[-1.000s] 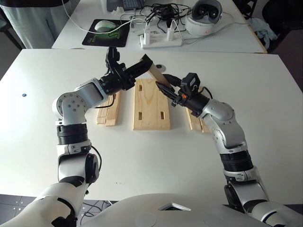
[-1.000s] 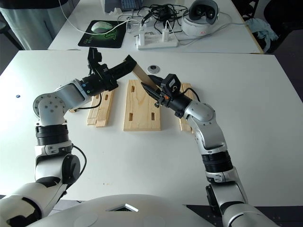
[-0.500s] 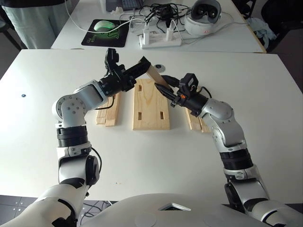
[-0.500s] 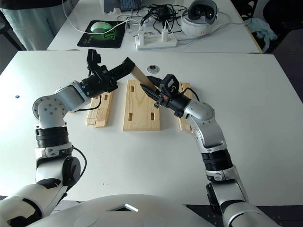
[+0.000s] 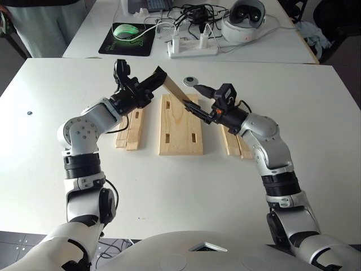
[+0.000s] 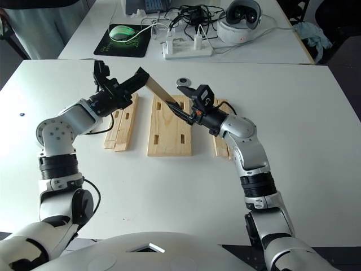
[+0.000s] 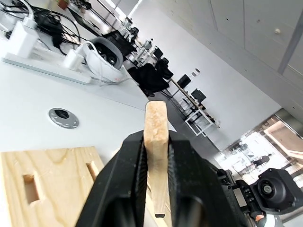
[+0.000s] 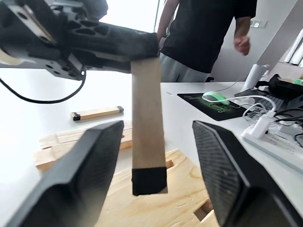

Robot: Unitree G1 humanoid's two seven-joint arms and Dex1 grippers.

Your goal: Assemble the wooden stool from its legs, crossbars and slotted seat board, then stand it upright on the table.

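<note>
My left gripper (image 5: 158, 77) is shut on the upper end of a wooden leg (image 5: 177, 93), which slants down to the right over the slotted seat board (image 5: 180, 132). The board lies flat mid-table. In the left wrist view the leg (image 7: 156, 137) is clamped between the black fingers (image 7: 125, 189). My right gripper (image 5: 196, 100) is open, with its fingers on either side of the leg's black-tipped lower end (image 8: 149, 179) and apart from it. More legs lie flat left (image 5: 128, 127) and right (image 5: 234, 141) of the board.
A short black-tipped crossbar (image 8: 97, 113) lies beyond the left pieces. A round metal grommet (image 5: 192, 82) sits behind the board. On the far table are a power strip (image 5: 192, 48), mouse pad (image 5: 132, 34) and headset (image 5: 242, 20). A person (image 8: 203, 33) stands behind.
My left gripper has carried the leg a little to the left. The right gripper hardly moved, staying around the leg's lower end.
</note>
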